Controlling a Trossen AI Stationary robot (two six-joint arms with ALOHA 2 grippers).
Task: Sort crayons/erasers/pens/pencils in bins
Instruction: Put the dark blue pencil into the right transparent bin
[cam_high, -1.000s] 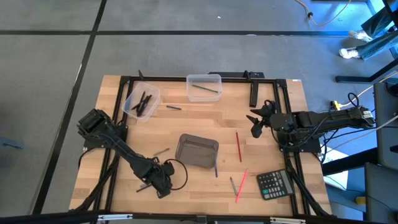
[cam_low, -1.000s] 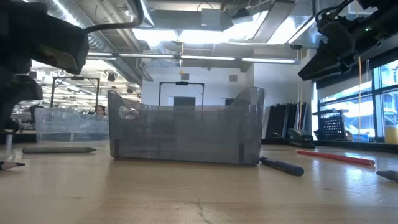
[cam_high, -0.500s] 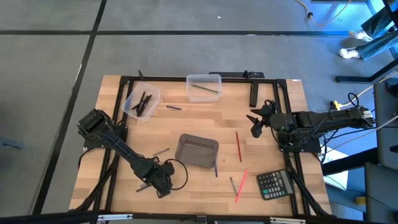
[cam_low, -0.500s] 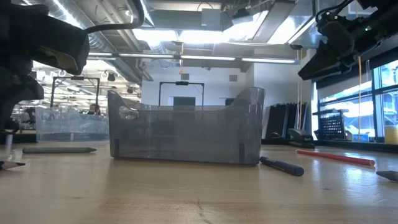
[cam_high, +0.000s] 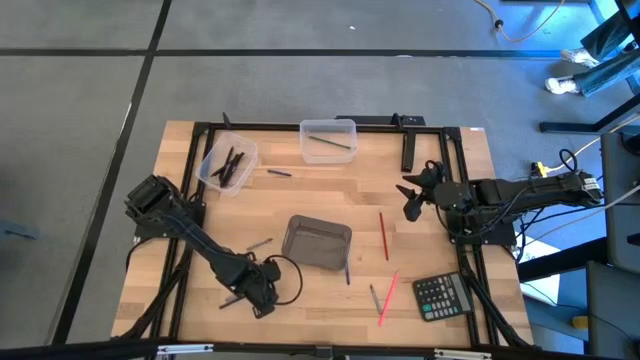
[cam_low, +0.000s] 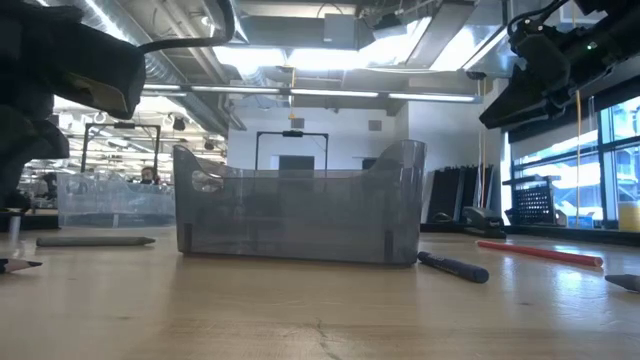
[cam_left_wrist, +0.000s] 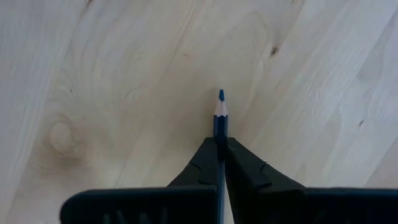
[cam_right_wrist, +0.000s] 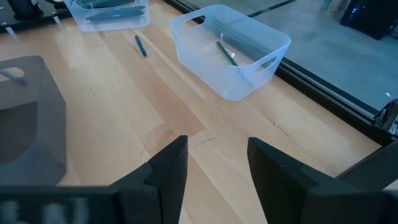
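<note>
My left gripper (cam_high: 252, 292) is low over the table's near left part, shut on a blue pencil (cam_left_wrist: 220, 115). The pencil's sharpened tip shows past the fingertips, over bare wood. My right gripper (cam_high: 409, 196) hangs open and empty above the table's right part, also in its wrist view (cam_right_wrist: 217, 155). A smoky grey bin (cam_high: 317, 243) stands mid-table. A clear bin (cam_high: 228, 163) at the far left holds dark sticks. A clear bin (cam_high: 328, 140) at the far middle holds a green pencil (cam_right_wrist: 227, 53). My left gripper pinches the blue pencil between its two fingers (cam_left_wrist: 202, 163), on the shaft just behind the sharpened cone (cam_left_wrist: 219, 127). The pencil runs along the fingers and its tip sticks out beyond them. Whether the pencil touches the table, I cannot tell.
Loose sticks lie on the wood: a grey one (cam_high: 260, 243), a blue pen (cam_high: 279, 173), a blue pen (cam_high: 347, 272) beside the grey bin, a red pencil (cam_high: 384, 236), a pink one (cam_high: 388, 297). A black calculator (cam_high: 441, 296) is near right, a thick black bar (cam_high: 408, 152) far right.
</note>
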